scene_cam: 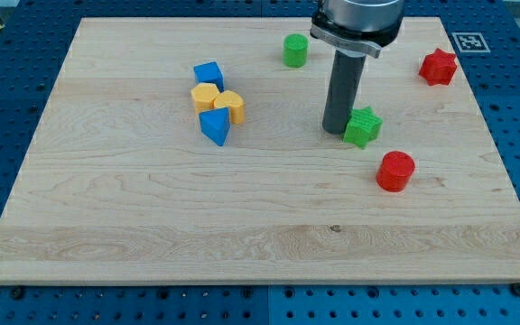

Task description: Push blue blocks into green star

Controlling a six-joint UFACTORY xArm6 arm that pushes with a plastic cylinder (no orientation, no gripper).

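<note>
Two blue blocks, a blue cube [208,74] and a blue triangle [215,126], sit far to the view's left of the green star [363,126]. My tip [336,132] touches the star's left side and holds nothing.

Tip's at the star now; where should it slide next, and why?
Probably to the view's left, round behind the blue blocks. My tip sits beside the green star, on the wrong side to push them toward it; yellow blocks lie between them.
</note>
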